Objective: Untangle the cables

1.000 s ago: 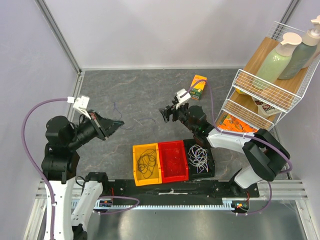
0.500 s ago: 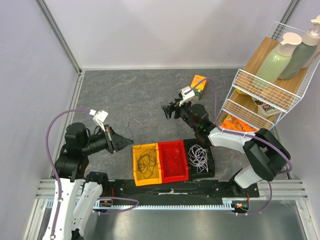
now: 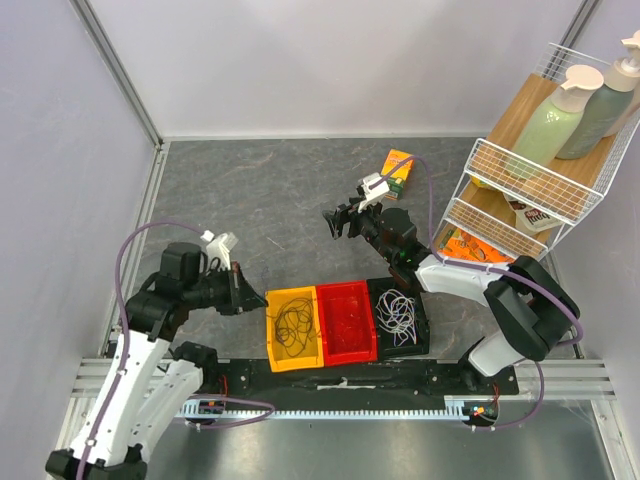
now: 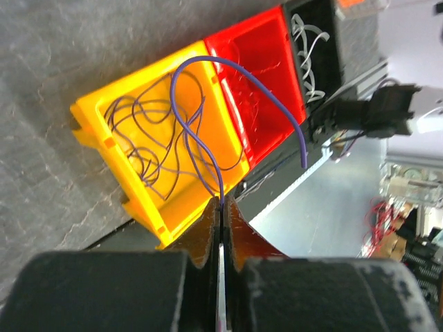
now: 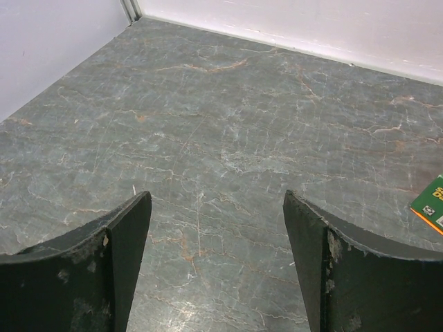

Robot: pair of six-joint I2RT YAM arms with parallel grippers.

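My left gripper [image 4: 221, 202] is shut on a thin purple cable [image 4: 204, 58], pinched at its tips. The cable arcs up over the yellow bin [image 4: 149, 207] and its free end hangs past the red bin [image 4: 263, 62]. In the top view this gripper [image 3: 250, 290] sits just left of the yellow bin [image 3: 272, 345], which holds several dark purple cables [image 3: 293, 322] in loose loops. White cables [image 3: 397, 312] lie in the black bin [image 3: 421, 322]. My right gripper [image 3: 335, 222] hovers over bare floor behind the bins, open [image 5: 217, 197] with nothing between its fingers.
An orange and green box [image 3: 398, 173] lies on the grey floor behind the right gripper, and its corner [image 5: 430, 204] shows in the right wrist view. A wire rack [image 3: 520, 190] with two bottles stands at the right. The arm rail [image 3: 340, 375] runs along the near edge.
My left arm has swung down and to the right, from mid-left of the floor to the yellow bin's left side, staying shut on the purple cable. The right arm has barely moved.
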